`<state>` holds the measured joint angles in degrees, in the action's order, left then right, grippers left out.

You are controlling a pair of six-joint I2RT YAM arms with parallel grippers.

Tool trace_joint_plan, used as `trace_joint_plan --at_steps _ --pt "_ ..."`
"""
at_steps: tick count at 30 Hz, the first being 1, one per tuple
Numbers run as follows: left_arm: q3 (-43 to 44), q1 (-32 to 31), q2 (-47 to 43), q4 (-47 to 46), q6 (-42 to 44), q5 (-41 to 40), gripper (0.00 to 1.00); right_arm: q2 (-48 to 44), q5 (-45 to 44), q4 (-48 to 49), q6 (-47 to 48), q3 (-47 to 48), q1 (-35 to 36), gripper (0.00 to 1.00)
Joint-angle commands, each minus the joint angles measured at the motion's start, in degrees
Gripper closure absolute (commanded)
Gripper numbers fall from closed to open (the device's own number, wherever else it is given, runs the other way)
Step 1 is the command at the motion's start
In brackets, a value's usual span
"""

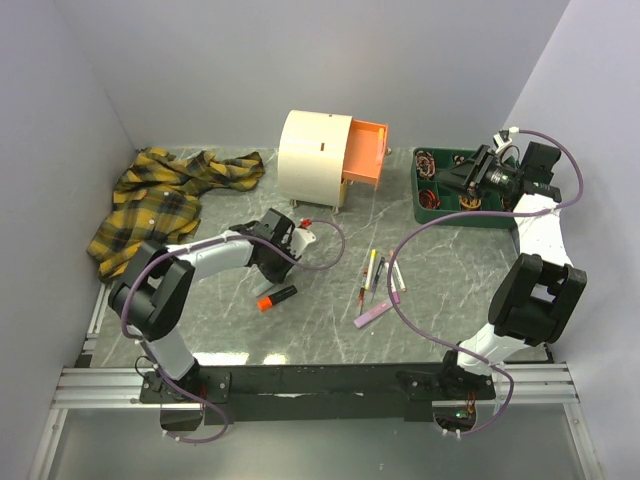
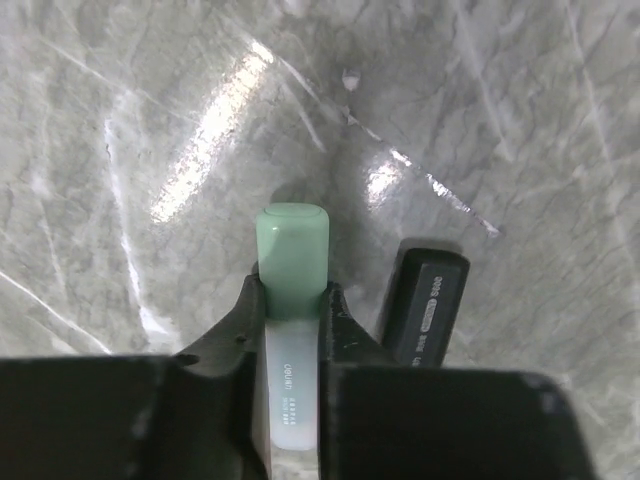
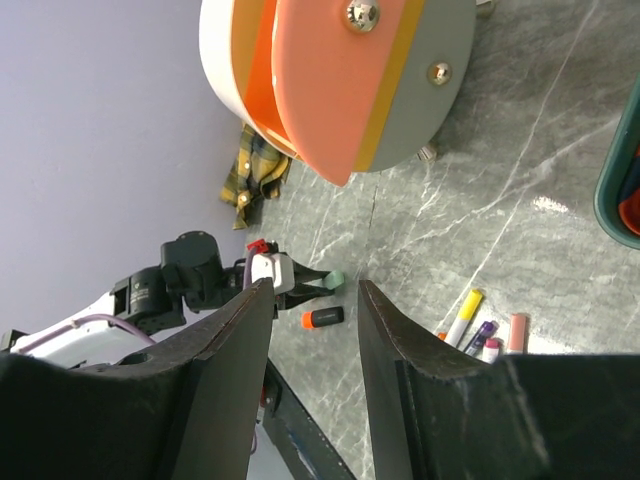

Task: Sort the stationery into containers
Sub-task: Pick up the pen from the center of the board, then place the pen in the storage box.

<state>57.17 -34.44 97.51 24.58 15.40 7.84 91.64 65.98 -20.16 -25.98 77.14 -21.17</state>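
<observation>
My left gripper [image 1: 303, 240] is shut on a green highlighter [image 2: 292, 260], whose mint cap sticks out past the fingertips, low over the marble table. The cap also shows in the right wrist view [image 3: 334, 280]. A black-and-red highlighter [image 1: 276, 297] lies just beside it [image 2: 430, 305]. Several thin pens [image 1: 378, 275] and a pink highlighter [image 1: 372, 314] lie mid-table. The cream cabinet [image 1: 315, 158] has its orange drawer [image 1: 367, 152] pulled out. My right gripper [image 1: 452, 178] hovers open and empty over the dark green tray [image 1: 470, 215], its jaws [image 3: 315, 287] apart.
A yellow-black plaid cloth [image 1: 165, 200] lies crumpled at the back left. Coiled bands sit in the tray's compartments [image 1: 426, 160]. Purple walls close in the table on three sides. Both arms' purple cables loop over the table.
</observation>
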Motion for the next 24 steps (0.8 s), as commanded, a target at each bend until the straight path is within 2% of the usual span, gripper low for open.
trace_joint_plan --at_steps 1,5,6,10,15,18,24 --pt "3.4 0.0 -1.4 2.2 0.2 3.1 0.99 -1.8 -0.1 0.8 1.2 0.4 -0.5 0.53" --pt "15.1 0.0 -2.2 12.9 1.7 8.9 0.99 -1.9 -0.4 0.2 1.8 0.2 -0.5 0.53" --pt "23.7 0.0 -1.0 20.2 1.6 12.1 0.99 -1.9 -0.5 0.2 1.7 0.1 -0.5 0.53" --pt "40.6 0.0 3.5 27.0 4.8 20.5 0.99 -2.0 -0.8 1.0 0.9 -0.4 -0.5 0.53" --pt "58.8 0.0 8.8 21.9 4.0 26.9 0.99 -1.5 -1.4 1.2 0.9 0.2 -0.5 0.53" --pt "64.8 0.0 12.0 13.7 1.6 29.7 0.99 -1.5 -1.6 1.1 1.0 0.8 -0.5 0.53" --pt "68.6 0.0 17.1 -4.3 -5.6 30.1 0.95 -2.2 -1.6 -0.1 2.2 0.7 -0.7 0.53"
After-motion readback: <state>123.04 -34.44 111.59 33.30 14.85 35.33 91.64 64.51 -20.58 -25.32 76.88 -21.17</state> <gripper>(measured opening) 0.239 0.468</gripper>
